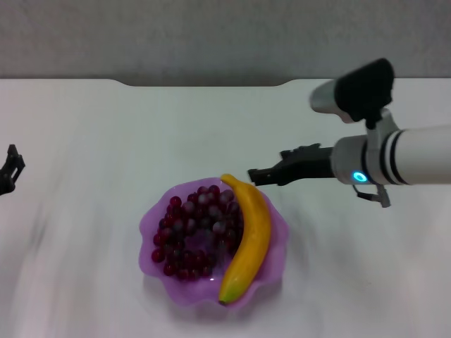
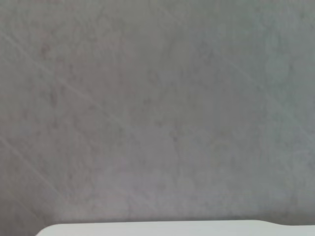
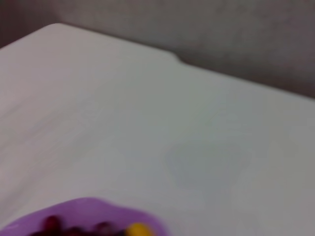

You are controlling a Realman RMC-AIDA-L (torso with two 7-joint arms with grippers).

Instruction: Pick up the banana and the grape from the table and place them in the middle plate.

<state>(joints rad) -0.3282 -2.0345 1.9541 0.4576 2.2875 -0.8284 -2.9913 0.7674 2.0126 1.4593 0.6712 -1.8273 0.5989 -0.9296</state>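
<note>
- Hovering above the broad white table (image 1: 84,155), right gripper (image 1: 255,176) holds nothing, just beside the far end of the curved yellow-orange banana (image 1: 250,239); how far its black fingers are parted, cannot tell.
- Banana lies in the translucent purple scalloped plate (image 1: 149,220), along its right side, touching the bunch of dark red grapes (image 1: 194,229) heaped inside.
- Left gripper (image 1: 8,170) sits at the table's left margin; finger spread unreadable.

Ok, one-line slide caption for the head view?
Curved yellow banana and dark red grape bunch lie in the translucent purple scalloped plate; right tool hovers beside its far rim.
</note>
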